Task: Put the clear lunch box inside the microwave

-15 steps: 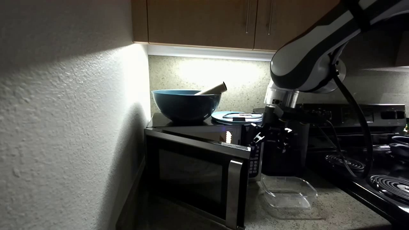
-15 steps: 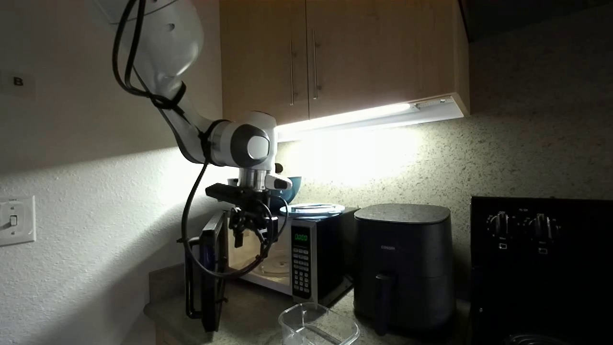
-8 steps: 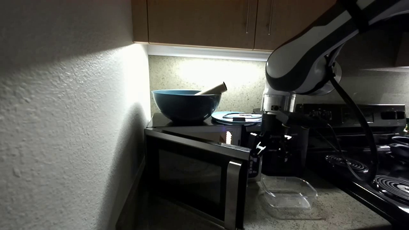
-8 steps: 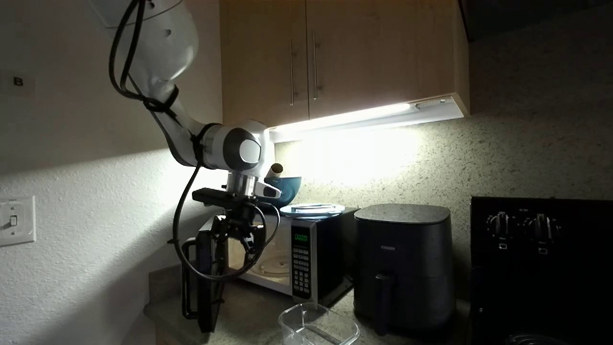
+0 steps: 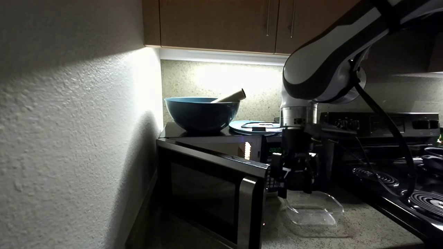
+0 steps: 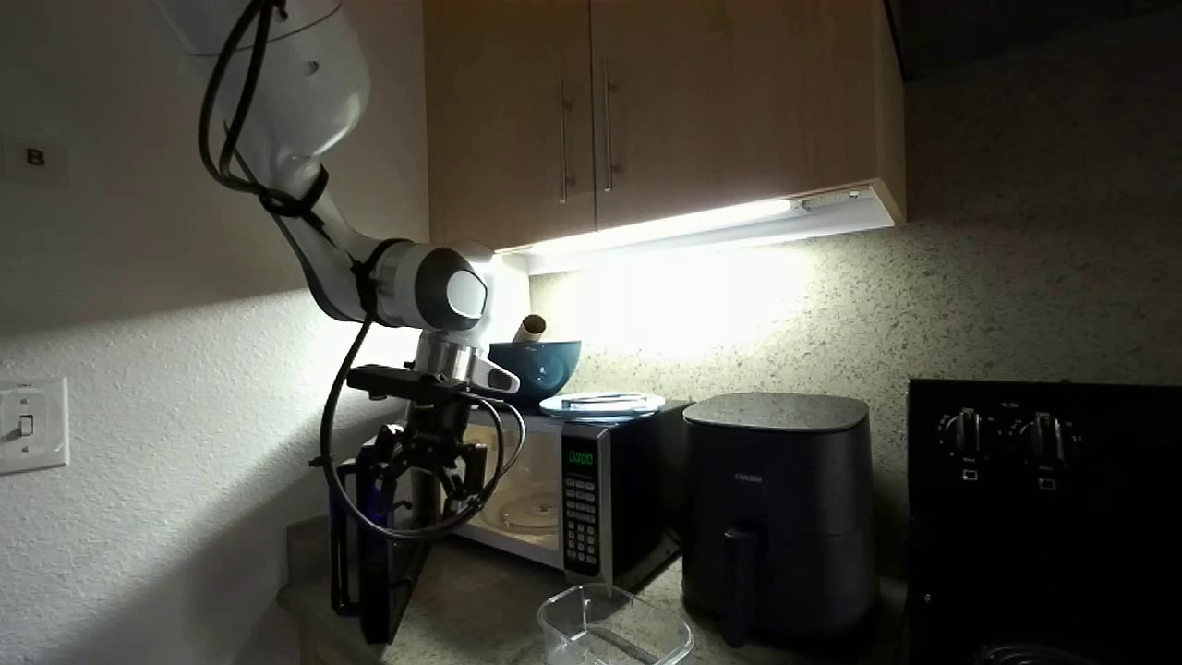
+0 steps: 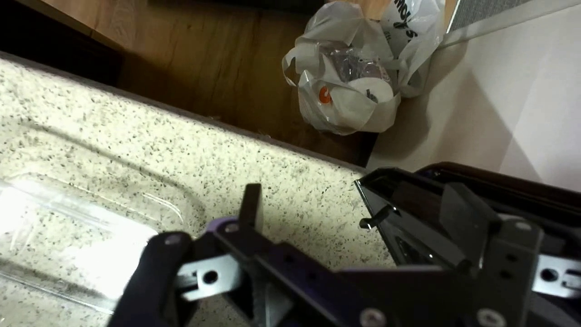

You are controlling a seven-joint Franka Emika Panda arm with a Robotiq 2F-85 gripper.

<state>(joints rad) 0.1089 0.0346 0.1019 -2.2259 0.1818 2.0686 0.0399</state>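
Note:
The clear lunch box (image 5: 313, 209) stands on the counter in both exterior views (image 6: 614, 633); part of it shows at the left of the wrist view (image 7: 77, 245). The microwave (image 6: 582, 517) has its door (image 5: 204, 197) swung open, with a lit interior and turntable. My gripper (image 5: 295, 191) points down by the door's free edge, above and behind the lunch box. In the wrist view my gripper (image 7: 358, 211) is open, fingers wide apart with nothing held. One finger (image 7: 467, 222) overlaps the door, whose latch hook shows between the fingers; I cannot tell whether they touch.
A blue bowl (image 5: 202, 116) with a tube and a light blue plate (image 5: 256, 128) sit on the microwave. A dark air fryer (image 6: 780, 517) stands beside it, with the stove (image 5: 387, 173) beyond. A wall (image 5: 86, 138) is near the door. A plastic bag (image 7: 349, 77) lies past the counter edge.
My gripper has moved down and toward the door side, from above the door's top to beside its free edge. The door has swung slightly wider. The lunch box has not moved.

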